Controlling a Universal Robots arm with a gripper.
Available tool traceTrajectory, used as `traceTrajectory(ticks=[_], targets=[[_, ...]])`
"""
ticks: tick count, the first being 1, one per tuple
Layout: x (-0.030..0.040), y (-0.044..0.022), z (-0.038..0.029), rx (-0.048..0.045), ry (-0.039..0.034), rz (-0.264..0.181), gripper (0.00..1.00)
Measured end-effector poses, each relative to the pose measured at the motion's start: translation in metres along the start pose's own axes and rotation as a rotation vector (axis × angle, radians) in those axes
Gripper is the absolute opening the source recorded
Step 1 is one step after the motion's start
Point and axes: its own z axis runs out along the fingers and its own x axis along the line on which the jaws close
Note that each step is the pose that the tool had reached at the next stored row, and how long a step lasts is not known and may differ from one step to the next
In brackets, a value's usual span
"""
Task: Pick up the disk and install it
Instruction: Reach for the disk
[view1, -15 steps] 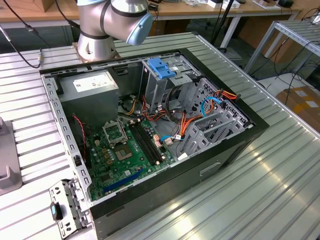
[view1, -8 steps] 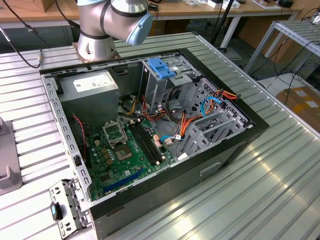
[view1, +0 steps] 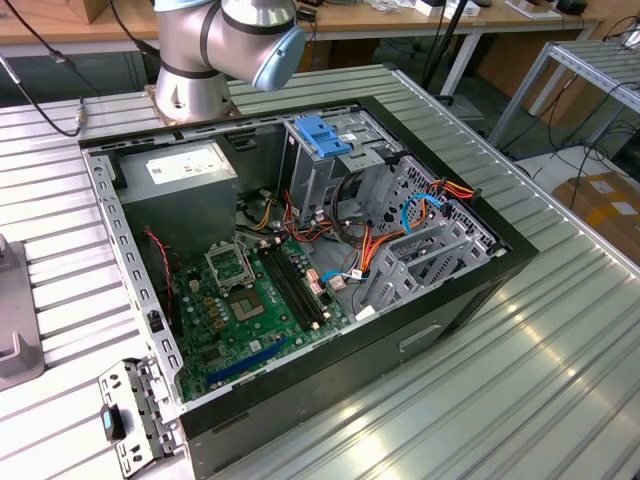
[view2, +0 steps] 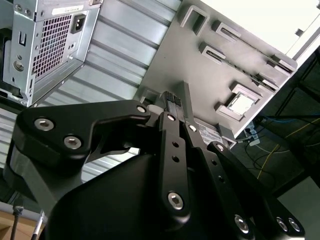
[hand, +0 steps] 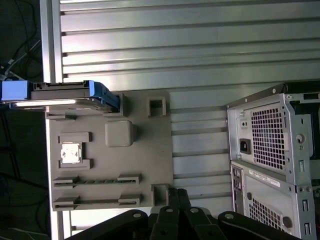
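Early going here, and as far as the pictures show, nothing on the scoresheet yet. The disk (hand: 65, 95) sits in the grey tray (hand: 110, 160), parked along one edge of it. It looks to be standing on its long side, blue frame wrapped round the silver body. No contact with it at all.

The gripper (hand: 176, 194) hangs over the opposite edge of that tray in the first wrist view, well apart from the disk, with the tray's other slots and pockets lying between them. In both wrist views its two fingertips (view2: 172, 99) look pressed together with nothing between them: closed and empty-handed.

Over on the bench (view1: 540, 380), the computer case (view1: 440, 330) lies on its side with the panel off, ready to receive. The green board (view1: 250, 310) and the tangle of orange and blue cables (view1: 370, 250) show plainly. The metal drive cage (view1: 410, 250) is on the exterior view's right, and beside it stands a taller cage topped by a blue bracket (view1: 325, 135). No blue-framed disk shows in those bays. The arm (view1: 215, 50) rises from its base behind the case, and the tray's corner (view1: 15, 320) peeks in at the exterior view's left.

So the read: pick-up not done, install not done. The disk is not yet lifted and the whole job is left.
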Motion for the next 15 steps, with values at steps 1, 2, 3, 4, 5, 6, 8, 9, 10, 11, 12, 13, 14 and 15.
traceTrajectory(ticks=[1,2,3,4,5,6,8,9,10,11,12,13,14,15], targets=[[0.0003,0.0000,0.0000,0.0000,0.0000,0.000,0.10],[0.0005,-0.0001,0.0001,0.0000,0.0000,0.000,0.10],[0.0008,-0.0001,0.0002,0.0000,0.0000,0.000,0.10],[0.0011,-0.0001,0.0002,0.0000,0.0000,0.000,0.10],[0.0014,-0.0001,0.0003,0.0000,0.0000,0.000,0.10],[0.0018,-0.0002,0.0003,0.0000,0.0000,0.000,0.10],[0.0024,-0.0002,0.0004,0.0000,-0.0001,0.000,0.10],[0.0027,-0.0002,0.0005,0.0000,-0.0001,0.000,0.10],[0.0030,-0.0003,0.0005,0.0000,0.0000,0.000,0.10],[0.0036,-0.0003,0.0006,0.0000,0.0000,0.000,0.10],[0.0039,-0.0003,0.0006,0.0000,0.0000,0.000,0.10],[0.0042,-0.0004,0.0007,0.0000,0.0000,0.000,0.10],[0.0047,-0.0004,0.0007,0.0000,0.0000,0.000,0.10],[0.0050,-0.0004,0.0007,0.0000,0.0000,0.000,0.10]])
